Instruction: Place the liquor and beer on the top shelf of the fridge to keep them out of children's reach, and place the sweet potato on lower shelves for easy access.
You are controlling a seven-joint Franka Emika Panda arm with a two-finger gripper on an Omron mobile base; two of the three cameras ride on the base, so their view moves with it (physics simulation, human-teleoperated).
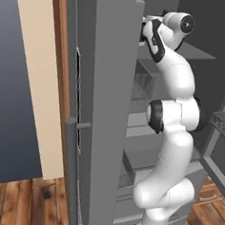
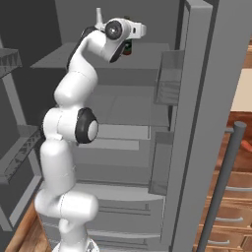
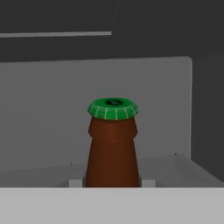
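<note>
Gripper (image 2: 129,48) up at top shelf (image 2: 59,56) in fridge (image 2: 197,98), narrow, clamped on beer (image 3: 113,144). Risk: releasing tilted, bottle topples off shelf.

A brown beer (image 3: 112,148) bottle with a green crown cap stands upright on the grey top shelf (image 2: 147,61) inside the open grey fridge (image 1: 102,109).

base views flank fridge (image 1: 105,109), hand close
</note>
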